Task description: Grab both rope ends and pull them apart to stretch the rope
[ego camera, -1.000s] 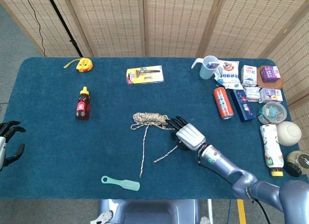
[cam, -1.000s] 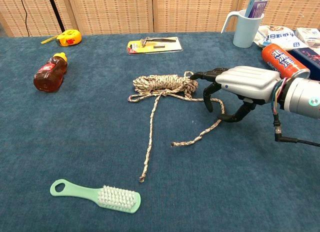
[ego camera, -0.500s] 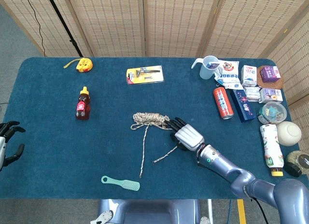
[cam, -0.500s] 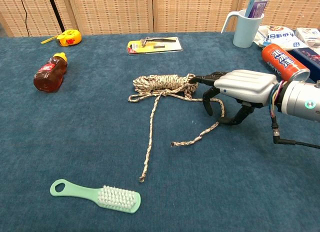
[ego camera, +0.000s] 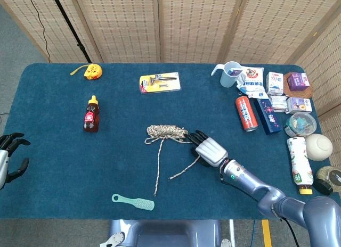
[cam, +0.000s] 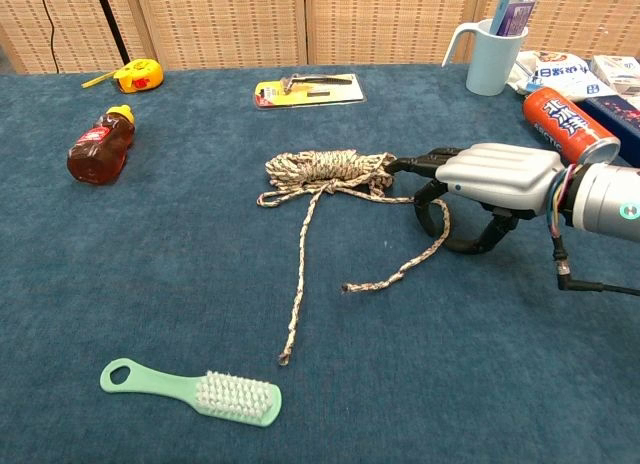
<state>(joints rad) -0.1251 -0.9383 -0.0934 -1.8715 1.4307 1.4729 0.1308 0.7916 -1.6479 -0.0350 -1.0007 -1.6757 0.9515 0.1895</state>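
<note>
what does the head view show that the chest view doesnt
Only the head view shows the left hand, open beside the table's left edge, plus the round white ball and the bottles and boxes along the right side. Only the chest view shows, from the side, the right hand's fingers curled around the rope strand. Both share the rope bundle with two loose ends, the green brush, the brown bottle and the red can.
</note>
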